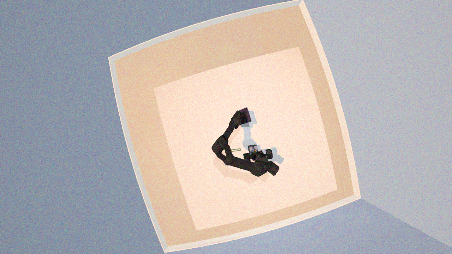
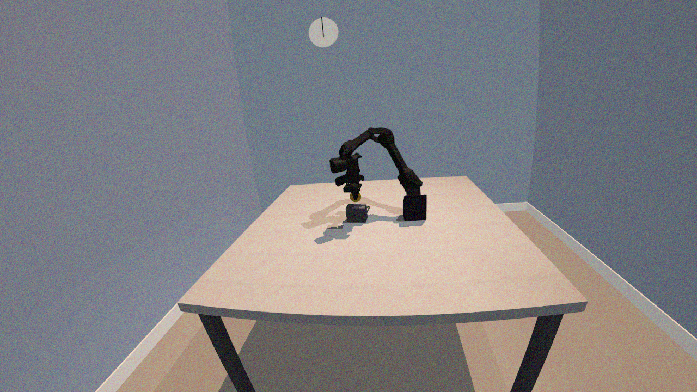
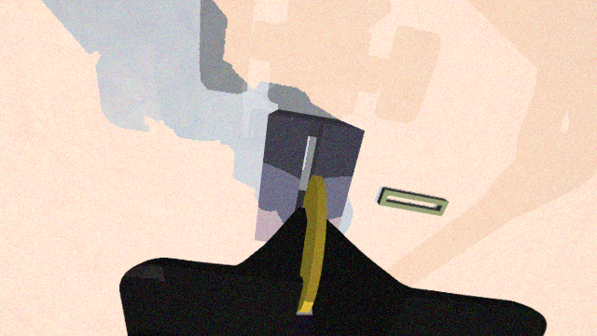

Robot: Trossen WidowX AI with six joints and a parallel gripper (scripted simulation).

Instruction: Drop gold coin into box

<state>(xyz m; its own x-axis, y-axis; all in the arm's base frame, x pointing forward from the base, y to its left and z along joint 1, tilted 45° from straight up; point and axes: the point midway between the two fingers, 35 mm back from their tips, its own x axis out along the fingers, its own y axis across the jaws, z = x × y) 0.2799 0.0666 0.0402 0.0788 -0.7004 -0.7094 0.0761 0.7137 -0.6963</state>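
End effector [image 3: 310, 261] closed tight on the coin [image 3: 313, 238], gripping its flat faces and holding it on edge above the box [image 3: 310, 161], the rim roughly in line with the slot [image 3: 308, 156]. Holder [image 3: 412, 201] vacant, just beside the box on the pale tabletop [image 2: 390, 263]. Thin, stiff and probably light; smooth faces likely slippery, so best pinched flat across both faces, lower rim free to enter. Exact height above the lid hard to judge from the exterior view; seemingly a small gap. Smooth, matte tabletop on dark legs; blue-grey walls, a round wall clock [image 2: 323, 32], tan floor with pale skirting.
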